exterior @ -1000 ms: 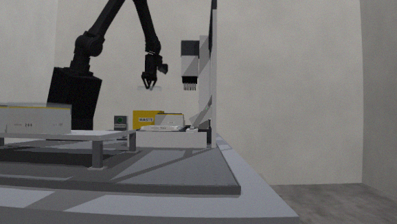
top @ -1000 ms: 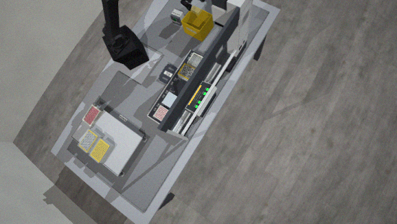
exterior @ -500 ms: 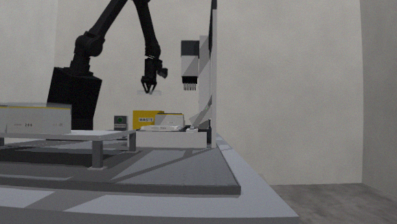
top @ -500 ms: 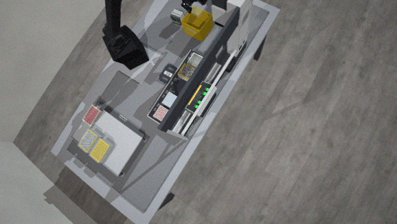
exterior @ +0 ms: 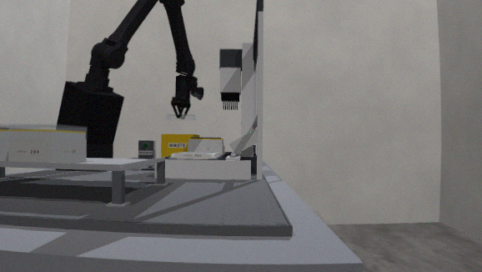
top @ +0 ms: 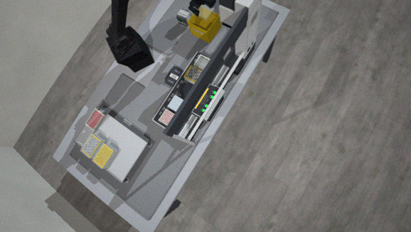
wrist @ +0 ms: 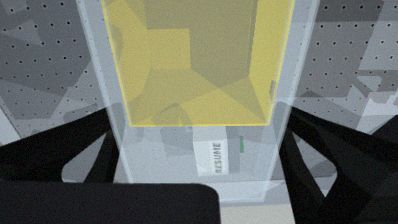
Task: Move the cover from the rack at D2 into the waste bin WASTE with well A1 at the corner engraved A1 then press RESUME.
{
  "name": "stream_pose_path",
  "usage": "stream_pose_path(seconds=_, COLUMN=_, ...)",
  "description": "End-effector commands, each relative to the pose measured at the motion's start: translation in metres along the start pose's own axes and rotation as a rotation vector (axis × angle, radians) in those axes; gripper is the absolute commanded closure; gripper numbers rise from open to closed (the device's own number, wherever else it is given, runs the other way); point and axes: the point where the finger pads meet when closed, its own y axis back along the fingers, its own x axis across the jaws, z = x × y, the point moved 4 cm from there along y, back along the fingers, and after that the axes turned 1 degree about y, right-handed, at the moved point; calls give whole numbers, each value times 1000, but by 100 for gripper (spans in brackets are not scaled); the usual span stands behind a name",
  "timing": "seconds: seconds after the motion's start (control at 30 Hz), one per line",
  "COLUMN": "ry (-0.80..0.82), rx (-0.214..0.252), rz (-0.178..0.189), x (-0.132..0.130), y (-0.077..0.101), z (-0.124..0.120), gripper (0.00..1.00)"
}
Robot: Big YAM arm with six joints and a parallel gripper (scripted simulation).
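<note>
My gripper (top: 200, 7) hangs high over the yellow waste bin WASTE (top: 203, 25) and is shut on the clear cover (top: 205, 13). In the side view the gripper (exterior: 181, 112) holds the thin cover (exterior: 182, 117) level, well above the bin (exterior: 177, 145). In the wrist view the cover (wrist: 200, 165) spans between both fingers, and the bin's yellow inside (wrist: 200, 60) shows through it. The RESUME box shows below the bin. The yellow tip rack at D2 (top: 193, 74) sits in the deck row with its tips bare.
The RESUME box (top: 183, 16) stands left of the bin. The deck row holds a reservoir (top: 201, 61) and two plates (top: 175, 103) (top: 166, 117). The pipetting head (exterior: 230, 89) hangs right of the gripper. The shelf unit (top: 117, 142) stands at the near left.
</note>
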Motion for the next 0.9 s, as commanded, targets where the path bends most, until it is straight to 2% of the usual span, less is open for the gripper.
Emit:
stream_pose_path(seconds=0.0, ry=5, rx=-4, rz=3, x=1, y=-10, z=4, gripper=100)
stream_pose_path(seconds=0.47, ry=4, rx=-4, rz=1, x=0, y=-31, z=4, gripper=100)
stream_pose_path(seconds=0.5, ry=7, rx=-14, rz=21, x=10, y=-26, z=6, gripper=100)
stream_pose_path(seconds=0.87, ry=4, rx=-5, rz=3, x=1, y=-50, z=5, gripper=100)
